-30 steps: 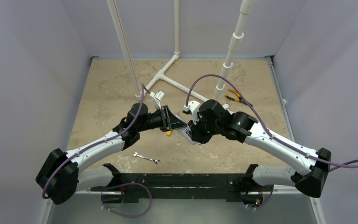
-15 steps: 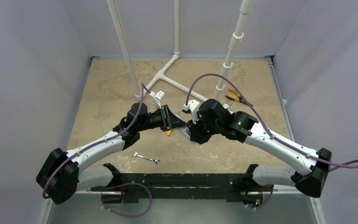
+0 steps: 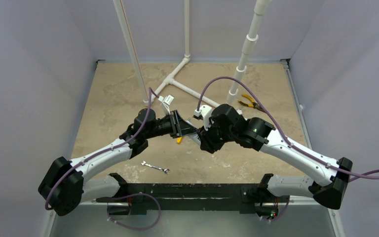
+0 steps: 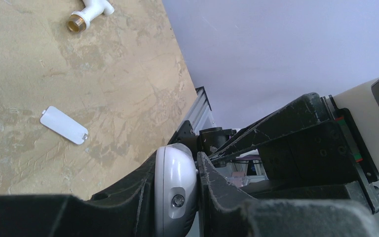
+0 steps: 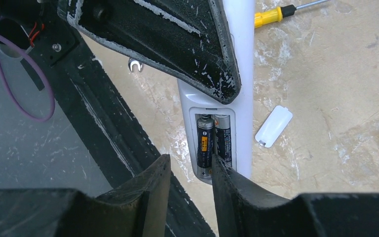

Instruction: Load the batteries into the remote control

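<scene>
Two batteries (image 5: 214, 143) lie side by side in the open compartment of the remote control (image 5: 243, 74), which the left gripper (image 4: 177, 170) holds off the table (image 5: 335, 74), over its middle, its fingers closed tight on the white body. The right gripper (image 5: 190, 185) hangs just over the compartment end with its fingers a little apart, gripping nothing. On the table below lie the white battery cover (image 5: 274, 127) and a yellow-handled screwdriver (image 5: 271, 16), apart from each other

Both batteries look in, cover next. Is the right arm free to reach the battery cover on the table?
Probably yes: the right gripper holds nothing, and the battery cover lies unobstructed on the table.
</scene>
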